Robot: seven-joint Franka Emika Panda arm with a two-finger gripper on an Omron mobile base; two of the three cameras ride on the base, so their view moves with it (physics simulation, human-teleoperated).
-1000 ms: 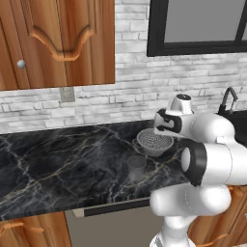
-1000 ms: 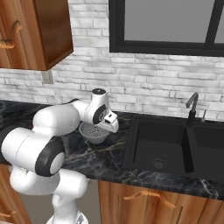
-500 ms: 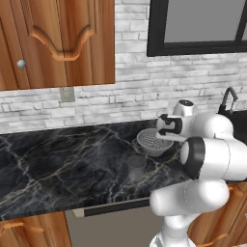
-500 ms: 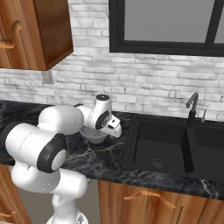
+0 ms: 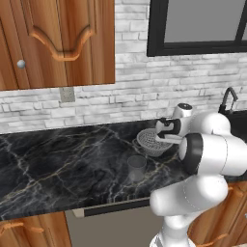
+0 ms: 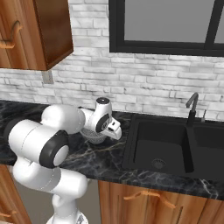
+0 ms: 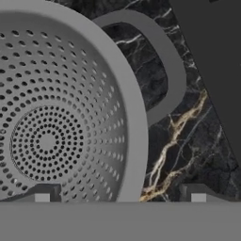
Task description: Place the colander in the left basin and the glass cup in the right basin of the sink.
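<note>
On the black marble tabletop [image 5: 62, 164], left of the sink [image 6: 175, 146]: colander [image 5: 150, 141], upright, near the back wall; cup [image 5: 137, 168] standing just in front of it, apart. Pincer [image 7: 120, 195] poised over the colander, fingers spread wide, one tip [image 7: 43, 194] inside the bowl, the other outside (rim between them), nothing clamped. Faucet [image 6: 191, 107] at the sink's back edge.

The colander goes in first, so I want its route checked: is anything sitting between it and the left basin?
Nothing visible does. The colander sits on the counter just left of the left basin, with bare marble between them. The open claw straddles its rim from above. The glass cup stands off on the colander's other side.
</note>
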